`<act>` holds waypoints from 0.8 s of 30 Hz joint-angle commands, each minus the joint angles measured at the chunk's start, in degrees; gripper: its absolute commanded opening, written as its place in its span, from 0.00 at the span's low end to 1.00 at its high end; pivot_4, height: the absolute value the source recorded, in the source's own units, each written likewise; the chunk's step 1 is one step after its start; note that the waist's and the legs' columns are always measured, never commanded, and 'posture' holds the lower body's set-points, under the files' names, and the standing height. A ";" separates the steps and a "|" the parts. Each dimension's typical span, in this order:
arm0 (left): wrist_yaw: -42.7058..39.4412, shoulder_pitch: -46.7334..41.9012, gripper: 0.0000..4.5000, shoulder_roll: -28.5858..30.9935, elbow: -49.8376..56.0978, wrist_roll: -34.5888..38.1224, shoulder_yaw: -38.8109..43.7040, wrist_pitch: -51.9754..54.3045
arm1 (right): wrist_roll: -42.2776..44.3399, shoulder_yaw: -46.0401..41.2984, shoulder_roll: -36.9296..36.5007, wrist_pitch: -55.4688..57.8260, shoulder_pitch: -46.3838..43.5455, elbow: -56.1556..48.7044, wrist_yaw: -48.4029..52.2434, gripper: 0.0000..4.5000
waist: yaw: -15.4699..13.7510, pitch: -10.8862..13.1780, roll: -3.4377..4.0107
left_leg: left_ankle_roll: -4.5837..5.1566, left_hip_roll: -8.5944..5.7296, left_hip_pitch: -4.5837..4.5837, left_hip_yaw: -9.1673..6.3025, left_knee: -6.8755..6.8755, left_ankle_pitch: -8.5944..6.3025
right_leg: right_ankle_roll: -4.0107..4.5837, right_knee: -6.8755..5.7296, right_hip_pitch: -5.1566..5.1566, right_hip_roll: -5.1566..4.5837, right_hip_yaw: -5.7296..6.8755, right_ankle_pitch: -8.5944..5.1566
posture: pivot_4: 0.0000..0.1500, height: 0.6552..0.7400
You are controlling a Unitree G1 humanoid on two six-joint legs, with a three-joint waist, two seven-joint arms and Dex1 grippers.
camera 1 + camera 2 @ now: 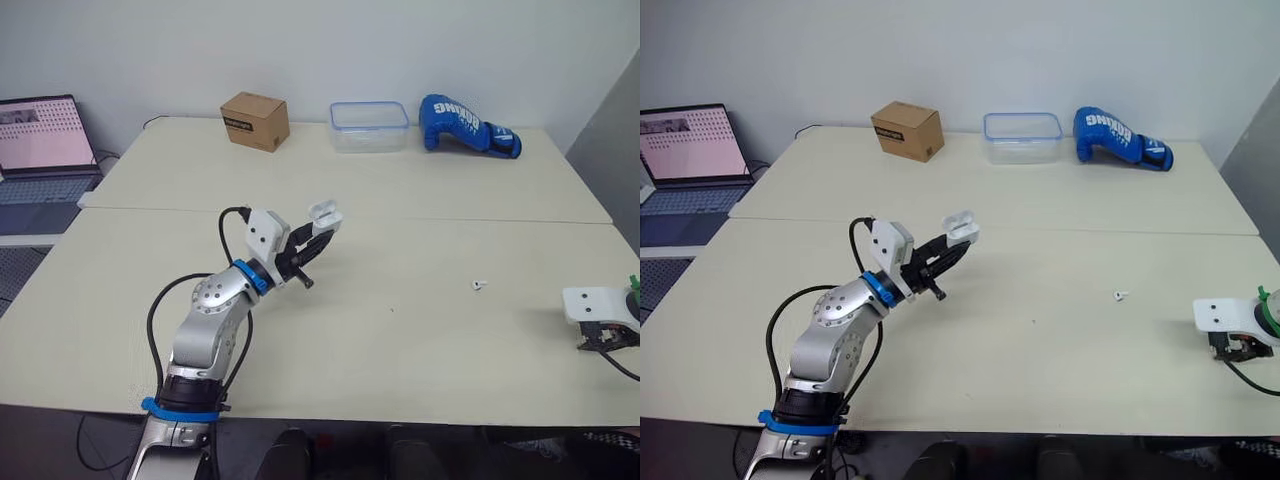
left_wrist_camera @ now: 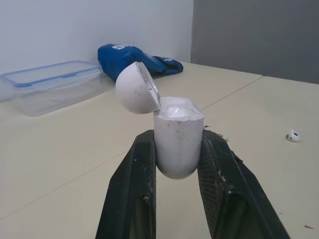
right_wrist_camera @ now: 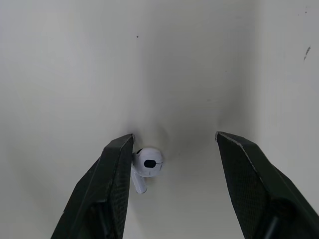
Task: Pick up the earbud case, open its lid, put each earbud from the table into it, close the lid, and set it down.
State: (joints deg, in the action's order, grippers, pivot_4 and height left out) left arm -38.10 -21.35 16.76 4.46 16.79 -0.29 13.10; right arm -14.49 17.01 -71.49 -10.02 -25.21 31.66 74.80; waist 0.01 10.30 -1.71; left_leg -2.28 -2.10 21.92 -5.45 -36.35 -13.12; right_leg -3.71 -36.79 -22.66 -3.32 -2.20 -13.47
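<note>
Left hand (image 1: 318, 236): raised above the bench (image 1: 400, 340), left of centre, fingers (image 2: 134, 189) closed narrow on the lower body of the earbud case (image 2: 178, 142), one finger per side, w/ the case upright btwn the tips. The lid (image 2: 133, 88) is open, hinged back and tilted away from the body. Top of the body is exposed; contents cannot be made out. The case is clear of the bench surface and carried by the left hand alone. Right hand (image 3: 174, 135): at the robot's right edge of the bench, near the front, pointed down at the surface, fingers part open. Btwn those fingers lies earbud no. 1 (image 3: 148, 163), flat on the bench and off-centre, right against the inner face of one finger (image 3: 112, 174); the other finger is well apart from it, so nothing is gripped. On the open bench btwn the two hands, nearer the right hand, lies earbud no. 2 (image 1: 479, 285), loose and touching nothing else. Rear of bench, left to right: cardboard box (image 1: 255, 120), clear plastic container (image 1: 368, 126) w/ blue-rimmed cover, blue boxing glove (image 1: 468, 126); all well apart from both hands. A laptop (image 1: 40, 145), screen lit, sits off the bench to the robot's left.
</note>
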 commanded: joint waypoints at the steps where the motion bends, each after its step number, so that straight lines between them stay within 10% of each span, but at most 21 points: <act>1: 0.49 0.45 0.17 0.48 4.00 0.88 0.19 0.12 | -2.67 1.72 -0.34 0.10 1.26 3.23 2.78 0.62 | -0.06 0.00 0.00 | 0.02 -0.01 -0.02 -0.03 0.00 -0.02 | -0.01 0.01 0.04 -0.01 0.03 -0.01 | 1.00 1.00; 12: 1.29 1.34 0.17 0.86 5.09 1.07 0.54 0.94 | -3.11 0.71 1.65 1.37 0.26 3.97 3.19 0.62 | -0.07 -0.01 -0.01 | 0.01 -0.02 -0.04 -0.07 0.00 -0.06 | -0.02 0.03 0.09 -0.05 0.09 -0.03 | 1.00 1.00; 20: 0.81 1.35 0.17 1.15 5.32 1.32 0.07 1.15 | -0.13 -1.88 3.91 5.53 1.51 1.24 5.31 0.11 | 0.28 -0.24 -0.44 | -0.01 0.01 -0.32 -0.06 0.00 -0.08 | -0.03 0.06 0.38 -0.04 0.08 -0.06 | 1.00 1.00; 24: -0.36 1.37 0.17 1.53 5.08 1.55 -0.58 1.13 | 1.91 -4.00 4.77 8.54 2.27 -1.23 5.98 0.09 | 0.43 -0.25 -0.45 | -0.02 0.07 -0.38 -0.05 0.00 -0.09 | -0.03 0.04 0.40 0.00 0.09 -0.08 | 1.00 1.00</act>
State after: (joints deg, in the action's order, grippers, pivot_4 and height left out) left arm -37.91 -19.66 17.89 6.84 17.45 -0.73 14.64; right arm -14.55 12.78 -68.40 -2.80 -23.99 31.94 79.83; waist 0.44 10.06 -2.16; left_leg -2.32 -1.97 21.54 -5.49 -36.35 -13.22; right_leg -3.73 -36.75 -22.27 -3.27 -2.11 -13.54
